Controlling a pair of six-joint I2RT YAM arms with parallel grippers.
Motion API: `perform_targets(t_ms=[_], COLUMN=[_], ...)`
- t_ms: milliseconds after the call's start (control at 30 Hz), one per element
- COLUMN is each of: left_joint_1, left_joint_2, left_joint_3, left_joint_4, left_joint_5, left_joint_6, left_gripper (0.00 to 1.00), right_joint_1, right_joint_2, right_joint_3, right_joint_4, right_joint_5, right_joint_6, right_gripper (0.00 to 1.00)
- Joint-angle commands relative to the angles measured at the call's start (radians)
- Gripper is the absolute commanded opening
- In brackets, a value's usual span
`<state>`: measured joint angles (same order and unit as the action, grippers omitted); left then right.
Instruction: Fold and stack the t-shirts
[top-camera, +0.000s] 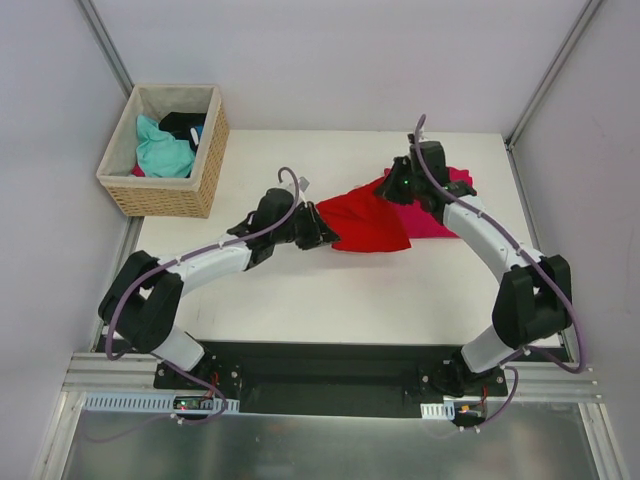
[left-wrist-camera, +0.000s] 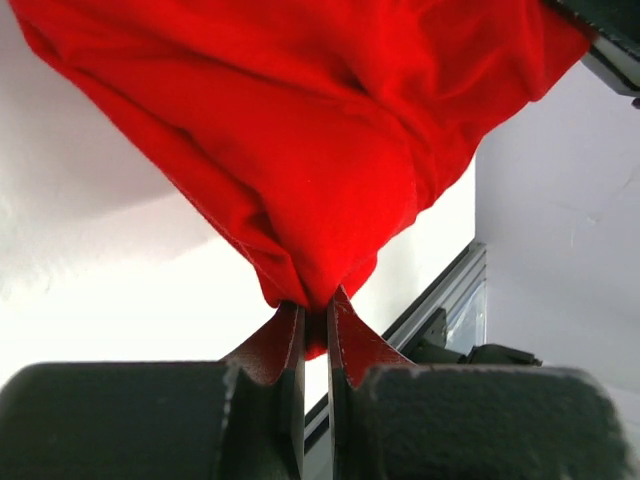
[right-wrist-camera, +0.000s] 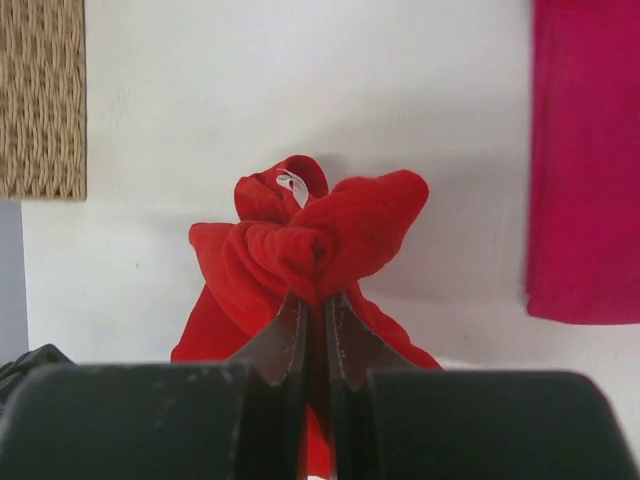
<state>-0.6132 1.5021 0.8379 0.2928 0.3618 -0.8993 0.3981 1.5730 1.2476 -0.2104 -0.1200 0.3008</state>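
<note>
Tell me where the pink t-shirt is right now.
In the top view, the magenta-pink t-shirt lies on the right half of the table, beside the red t-shirt and partly under the right arm.

The right hand (right-wrist-camera: 314, 298), low centre, pinches the bunched red t-shirt (right-wrist-camera: 350, 225) (white label (right-wrist-camera: 292, 184) showing); pink t-shirt (right-wrist-camera: 585, 160) at right, basket (right-wrist-camera: 40, 100) upper left.

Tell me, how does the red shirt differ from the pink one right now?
The left gripper and right gripper both pinch the red shirt; neither holds the pink shirt. The red shirt is bunched and creased; the pink shirt lies flat on the table with straight edges. The red shirt is bright red, the pink shirt magenta. Both are plain cloth.
</note>
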Motion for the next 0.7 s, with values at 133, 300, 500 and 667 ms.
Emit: perform_targets(t_ms=[133,300,500,667], left_joint_1=[0.013,0.015,0.018,0.018], left_joint_2=[0.116,0.178,0.292,0.429], left_joint_3=[0.19,0.272,0.412,0.587], left_joint_4=[-0.017,-0.017,-0.023,-0.064], left_joint_5=[0.039,0.049,0.086,0.109], left_joint_6=[0.048,0.046,0.04,0.039], left_gripper=[0.0,0.0,0.0,0.0], right_joint_1=[-0.166,-0.258,-0.341,-0.383], right_joint_2=[-0.068,-0.064,-0.021,0.03], right_joint_3=[0.121,0.162,0.234,0.3], right_joint_4=[-0.067,-0.072,-0.076,-0.081], right_joint_5=[0.003,0.0,-0.029,-0.052], right_joint_6=[-0.04,-0.042,-0.037,-0.029], right_gripper=[0.01,0.0,0.0,0.0])
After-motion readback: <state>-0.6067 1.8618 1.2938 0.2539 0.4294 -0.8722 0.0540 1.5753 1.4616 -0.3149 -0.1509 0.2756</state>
